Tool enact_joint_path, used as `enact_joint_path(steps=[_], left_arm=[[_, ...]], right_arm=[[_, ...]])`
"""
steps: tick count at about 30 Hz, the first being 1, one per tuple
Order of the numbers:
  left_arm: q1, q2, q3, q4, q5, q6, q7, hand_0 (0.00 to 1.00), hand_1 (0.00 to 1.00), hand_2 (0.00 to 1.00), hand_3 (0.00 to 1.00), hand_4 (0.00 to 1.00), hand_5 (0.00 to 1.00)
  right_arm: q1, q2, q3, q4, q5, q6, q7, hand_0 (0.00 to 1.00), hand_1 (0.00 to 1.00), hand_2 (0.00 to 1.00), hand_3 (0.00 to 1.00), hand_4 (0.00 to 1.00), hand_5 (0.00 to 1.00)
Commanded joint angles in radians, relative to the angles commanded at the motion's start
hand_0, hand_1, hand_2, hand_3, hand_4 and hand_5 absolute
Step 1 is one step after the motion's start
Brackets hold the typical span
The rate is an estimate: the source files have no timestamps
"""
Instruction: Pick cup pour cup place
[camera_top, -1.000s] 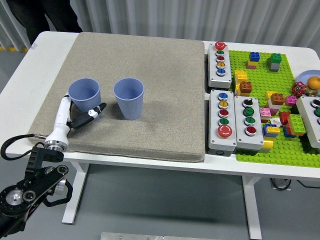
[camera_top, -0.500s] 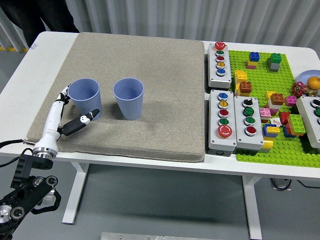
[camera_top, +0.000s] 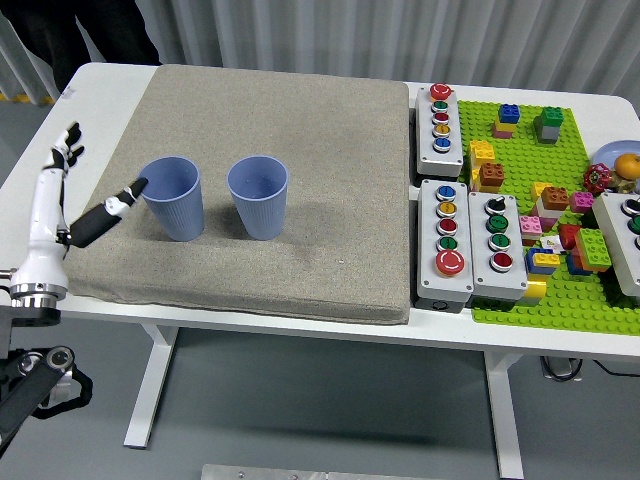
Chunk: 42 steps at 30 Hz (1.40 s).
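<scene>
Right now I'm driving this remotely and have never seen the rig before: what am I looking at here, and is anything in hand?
This is a single view from a camera high on the robot, looking down over a white table. The white and black limb at the left edge is the robot's left hand, fingers spread and holding nothing; its thumb tip lies close beside the left blue cup, and I cannot tell if it touches. The right hand is out of view. Both cups stand upright and apart on a grey mat, the right blue cup beside the first. To the right are grey button boxes and a green brick baseplate with coloured bricks. A person in dark clothing stands at the far left.
</scene>
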Motion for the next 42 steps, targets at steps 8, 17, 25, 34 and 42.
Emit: enact_joint_path(steps=[8, 17, 25, 34, 42], left_arm=[[-0.14, 0.044, -0.114, -0.028, -0.097, 0.048, -0.019, 0.805, 0.806, 0.949, 0.936, 0.903, 0.759], [-0.283, 0.131, -0.172, 0.056, -0.475, -0.089, -0.177, 0.683, 0.67, 0.79, 0.771, 0.814, 0.925], [-0.378, 0.175, -0.132, 0.214, -0.806, -0.37, -0.186, 0.688, 0.681, 0.802, 0.788, 0.819, 0.965], [-0.404, 0.182, -0.084, 0.399, -1.183, -0.473, -0.189, 0.701, 0.698, 0.818, 0.802, 0.825, 0.998], [-0.387, 0.17, -0.079, 0.411, -1.521, -0.471, -0.192, 0.705, 0.702, 0.823, 0.804, 0.828, 0.998]], right_arm=[[0.003, -0.008, -0.007, 0.0, 0.003, 0.001, 0.007, 0.699, 0.628, 0.56, 0.562, 0.002, 0.003], [0.007, -0.012, -0.011, 0.0, -0.002, 0.005, 0.008, 0.699, 0.628, 0.56, 0.564, 0.002, 0.006], [0.006, -0.014, -0.018, 0.001, -0.005, 0.007, 0.006, 0.699, 0.628, 0.56, 0.564, 0.002, 0.006], [-0.002, -0.014, -0.027, 0.001, 0.002, 0.007, 0.009, 0.699, 0.628, 0.561, 0.564, 0.002, 0.005], [-0.01, -0.012, -0.02, 0.003, -0.014, 0.01, 0.003, 0.699, 0.628, 0.561, 0.564, 0.002, 0.007]])
